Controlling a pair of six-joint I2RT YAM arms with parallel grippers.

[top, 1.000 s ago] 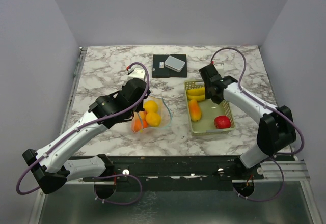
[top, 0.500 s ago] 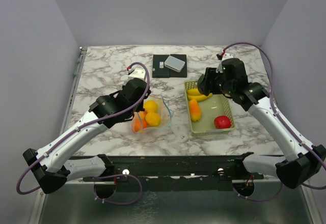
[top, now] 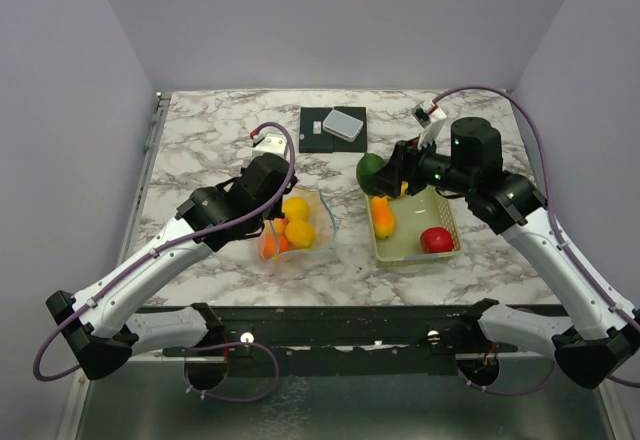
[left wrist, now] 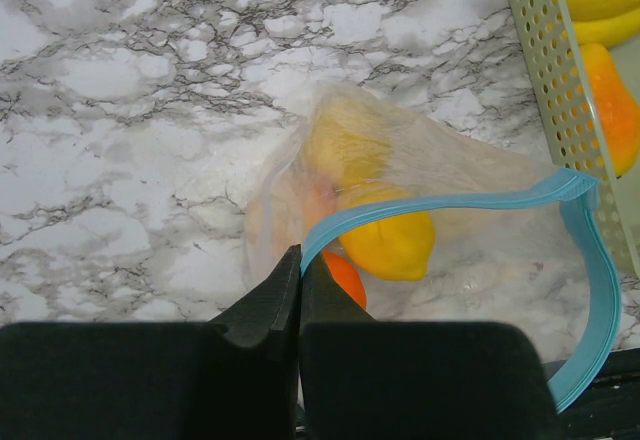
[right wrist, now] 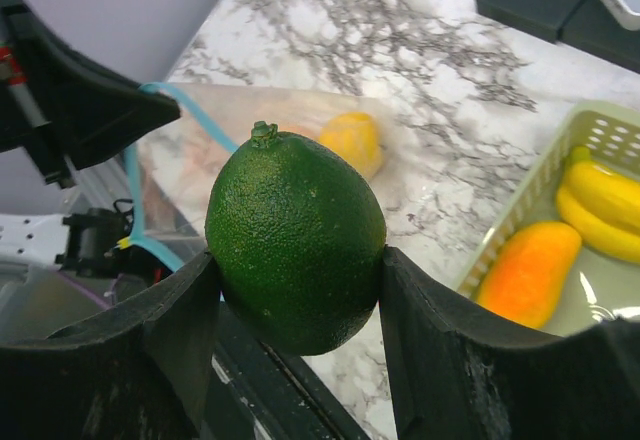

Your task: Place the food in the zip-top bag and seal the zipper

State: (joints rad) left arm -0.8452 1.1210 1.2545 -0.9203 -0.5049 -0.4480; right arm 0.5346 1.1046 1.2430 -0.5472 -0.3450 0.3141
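The green fruit (right wrist: pixel 296 240) is in the air, clamped at its waist by both fingers of the right pincer (right wrist: pixel 298 305). Its stem end points away from the wrist, so the long axis runs along the fingers. In the top view it hangs over the far left corner of the basket (top: pixel 408 248).

The zip-top bag (top: pixel 300 225) lies to the left of the fruit and a bit nearer, w/ a strip of bare table (top: pixel 200 130) between bag and basket. The coming move turns on this: I judge the fruit must travel left and slightly near, then go down into the mouth. The right arm carries the fruit and the left arm is already at the bag.

The left pincer (left wrist: pixel 300 270) is pressed together on the mouth edge, right on the blue zipper (left wrist: pixel 450 203). It holds this lip up, so the mouth makes an open loop which faces up and toward the basket side, as it seems. The zipper is not closed.

Inside the bag are two lemons (top: pixel 300 233) and an orange (left wrist: pixel 345 275).

The basket stands to the right of the bag, apart from it. In it are bananas (right wrist: pixel 610 200), an orange long fruit (top: pixel 382 217) and a red apple (top: pixel 436 239), so several pcs wait before sealing.
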